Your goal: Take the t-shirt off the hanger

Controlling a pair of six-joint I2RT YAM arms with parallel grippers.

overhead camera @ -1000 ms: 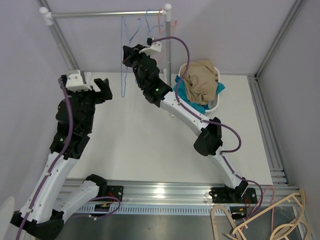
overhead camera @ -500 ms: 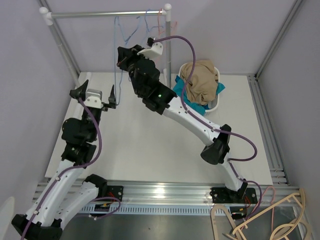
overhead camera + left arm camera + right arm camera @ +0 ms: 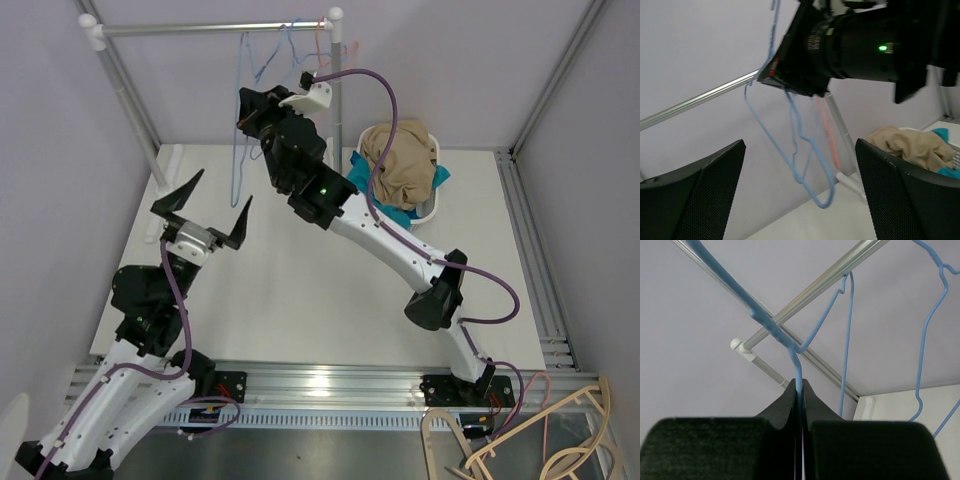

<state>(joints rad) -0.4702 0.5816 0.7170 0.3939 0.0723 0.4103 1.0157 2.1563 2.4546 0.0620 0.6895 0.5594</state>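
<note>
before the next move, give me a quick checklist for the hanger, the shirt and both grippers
1. Right gripper shut on the blue hanger: ok, the wire is pinched between the closed fingers.
2. Left gripper open and holding nothing: ok, it hovers over the table with its jaws wide apart.
3. Held hanger free of cloth: ok, only bare wire shows.
4. Garment off the hangers: ok, the beige garment lies heaped in the white basket.
5. Hook of the held hanger clear of the rail: cannot tell, the hook is not clearly shown.
</note>
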